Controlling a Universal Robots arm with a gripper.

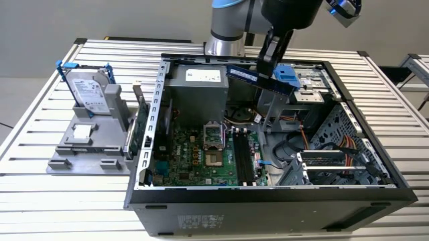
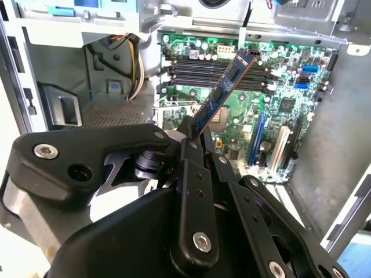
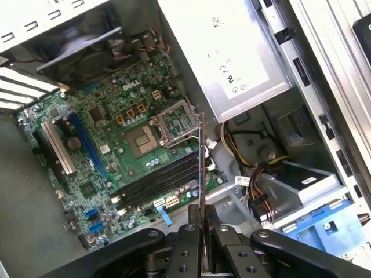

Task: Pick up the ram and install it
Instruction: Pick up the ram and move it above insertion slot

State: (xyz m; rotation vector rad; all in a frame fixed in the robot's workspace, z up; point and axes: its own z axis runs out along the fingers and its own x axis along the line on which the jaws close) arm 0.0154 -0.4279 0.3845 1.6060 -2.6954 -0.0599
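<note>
The ram (image 1: 258, 80) is a slim dark blue stick, held in the air over the open computer case (image 1: 268, 193). My gripper (image 1: 265, 72) is shut on it from above. In the second wrist view the ram (image 2: 223, 92) sticks out of the black fingers (image 2: 191, 145), its free end over the motherboard (image 2: 278, 121). The first wrist view shows the ram (image 3: 202, 168) edge-on, rising from the gripper (image 3: 203, 231). The black memory slots (image 1: 242, 158) lie well below it on the motherboard.
A silver hard drive with blue clips (image 1: 90, 93) stands on a grey fixture (image 1: 87, 150) at the exterior view's left, with an upright green circuit card (image 1: 137, 125) beside the case wall. Inside the case are the power supply (image 1: 196, 93), a blue bracket (image 1: 286, 75) and cables (image 1: 322, 145).
</note>
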